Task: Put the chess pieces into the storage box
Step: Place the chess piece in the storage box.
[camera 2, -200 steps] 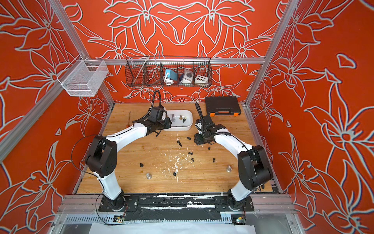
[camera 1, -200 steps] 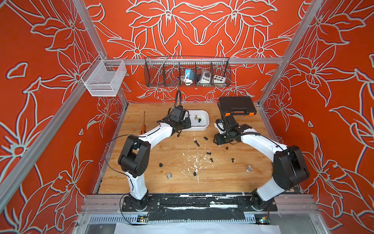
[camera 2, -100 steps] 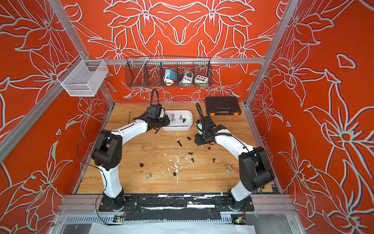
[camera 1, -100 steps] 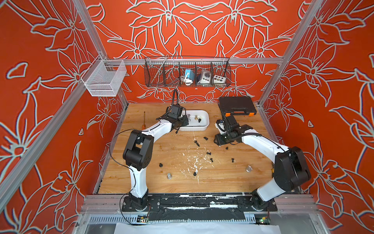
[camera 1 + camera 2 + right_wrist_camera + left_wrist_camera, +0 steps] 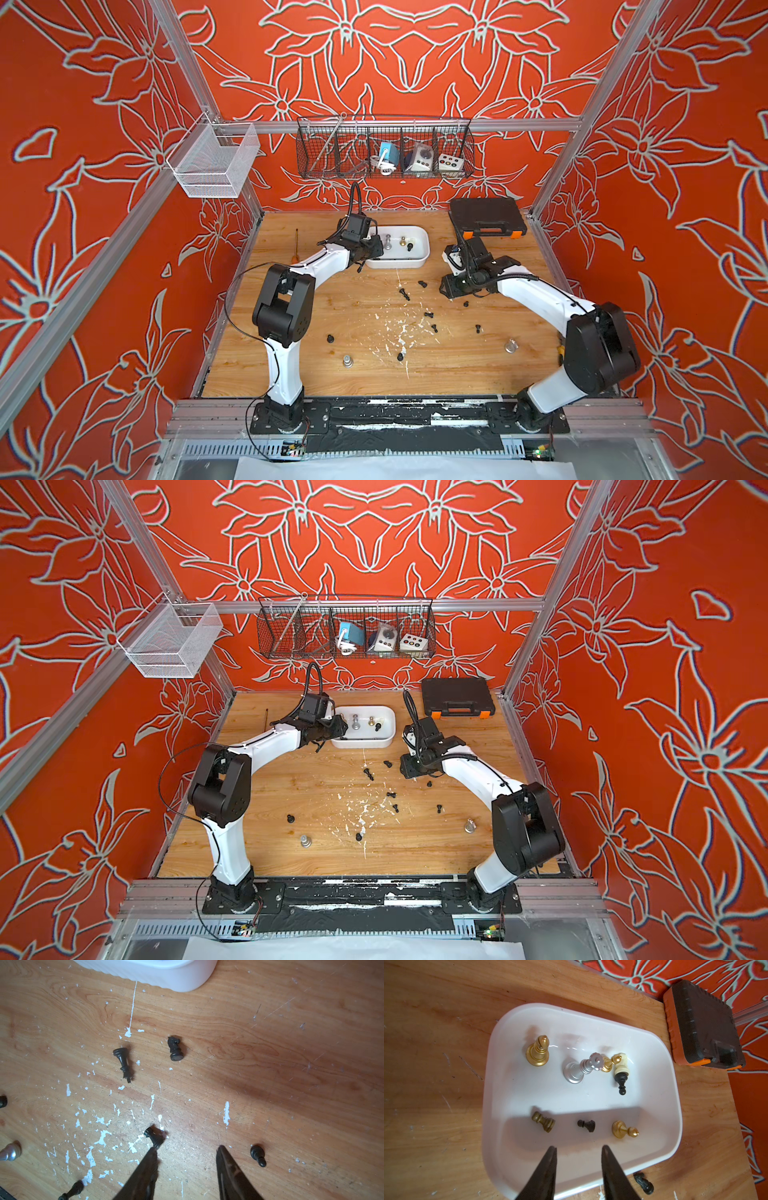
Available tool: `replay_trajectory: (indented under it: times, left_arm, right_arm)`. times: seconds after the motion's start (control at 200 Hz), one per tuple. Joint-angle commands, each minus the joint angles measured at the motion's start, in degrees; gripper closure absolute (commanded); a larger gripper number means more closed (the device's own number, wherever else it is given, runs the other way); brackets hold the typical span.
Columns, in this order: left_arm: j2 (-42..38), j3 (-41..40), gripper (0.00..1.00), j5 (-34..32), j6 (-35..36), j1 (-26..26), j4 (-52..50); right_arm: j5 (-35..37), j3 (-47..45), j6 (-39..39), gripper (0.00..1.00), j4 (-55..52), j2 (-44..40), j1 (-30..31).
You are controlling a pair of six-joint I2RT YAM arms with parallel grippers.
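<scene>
The white storage box (image 5: 424, 245) (image 5: 362, 743) stands at the back middle of the wooden table. In the left wrist view the storage box (image 5: 591, 1101) holds several chess pieces: a gold bishop (image 5: 537, 1051), a silver queen (image 5: 582, 1068), a cream piece (image 5: 622, 1064), a dull gold rook (image 5: 544, 1122), a small black pawn (image 5: 586, 1125) and a gold pawn (image 5: 625, 1130). My left gripper (image 5: 578, 1149) (image 5: 376, 245) hangs open and empty over the box's near rim. My right gripper (image 5: 186, 1149) (image 5: 446, 289) is open low over the table. A black rook (image 5: 154, 1138) lies at one fingertip and a black pawn (image 5: 257, 1155) lies just outside the other.
A black king (image 5: 123, 1062) (image 5: 404, 294) and a black knight (image 5: 175, 1048) (image 5: 422, 284) lie in front of the box. More black pieces (image 5: 434, 328) and two silver ones (image 5: 347, 360) (image 5: 511, 345) are scattered nearer the front. Black case (image 5: 486, 216) back right, screwdriver (image 5: 296, 245) back left.
The left arm has drawn back a little to the left, showing more of the box's left end, and its jaws have come apart. The right arm has stayed where it was.
</scene>
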Motion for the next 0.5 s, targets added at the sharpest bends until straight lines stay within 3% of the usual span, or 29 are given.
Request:
replay_trajectory:
  times: [0.0,0.495]
  left_arm:
    - [-1.4,-0.2,0.62,0.3,0.5,0.0,0.8]
    - [-6.6,-5.9,0.59,0.8,0.9,1.5,2.2]
  right_arm:
    - [1.2,-1.1,0.5,0.52,-1.1,-1.6,-0.3]
    - [0.7,-0.3,0.2,0.51,-1.7,-1.1,-0.3]
